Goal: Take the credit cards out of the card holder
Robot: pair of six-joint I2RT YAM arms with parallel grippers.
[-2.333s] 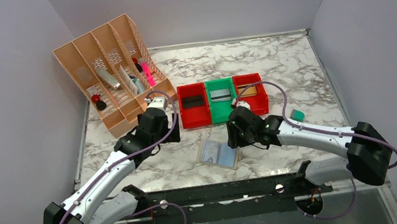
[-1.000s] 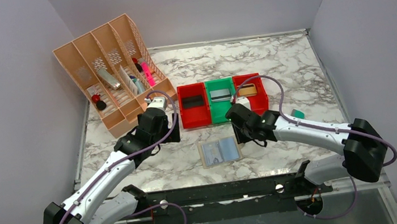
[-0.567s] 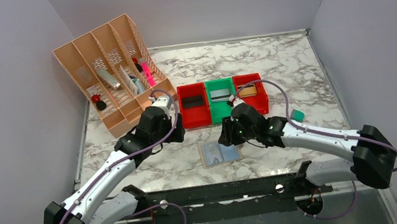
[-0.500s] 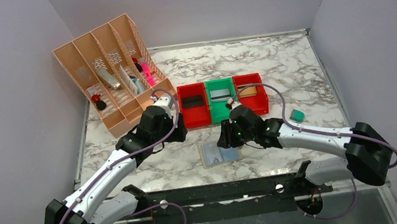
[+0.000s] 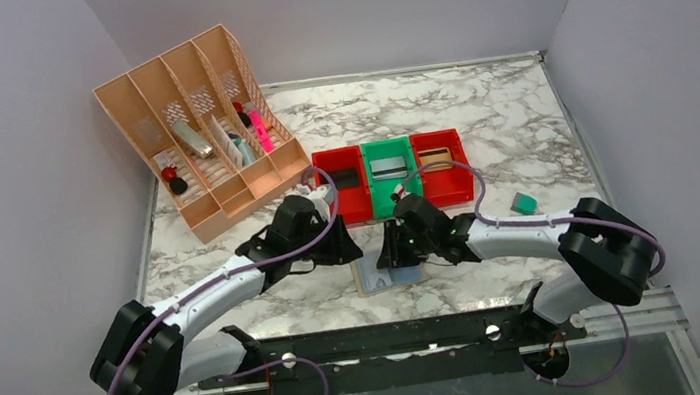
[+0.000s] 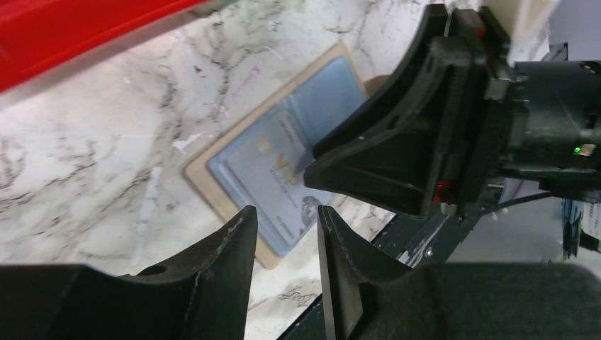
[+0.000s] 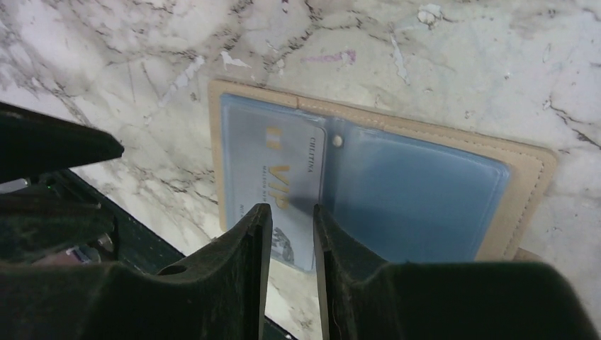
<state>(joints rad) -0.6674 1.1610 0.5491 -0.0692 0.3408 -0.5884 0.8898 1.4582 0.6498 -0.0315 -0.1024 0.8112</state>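
Observation:
The card holder [image 7: 418, 191] lies open and flat on the marble, tan at the border with pale blue panels inside. In the top view much of it shows under both grippers. A pale credit card with gold "VIP" print [image 7: 273, 166] lies in its left panel, and it also shows in the left wrist view [image 6: 273, 166]. My right gripper [image 7: 289, 211] hangs just over that card, jaws a narrow gap apart with nothing between them. My left gripper [image 6: 287, 219] is at the holder's left end, open and empty, facing the right gripper's black body [image 6: 411, 156].
Behind the holder stand a red bin [image 5: 336, 155], a green bin [image 5: 388, 145] and a second red bin [image 5: 437, 136], each with a card inside. A peach file organizer [image 5: 206, 124] stands at the back left. A small teal object [image 5: 524, 202] lies to the right. A black rail [image 5: 394, 338] runs along the front edge.
My left arm has swung right and down to the holder's left end, its jaws narrowing. My right gripper has shifted left over the card. The holder has turned slightly.

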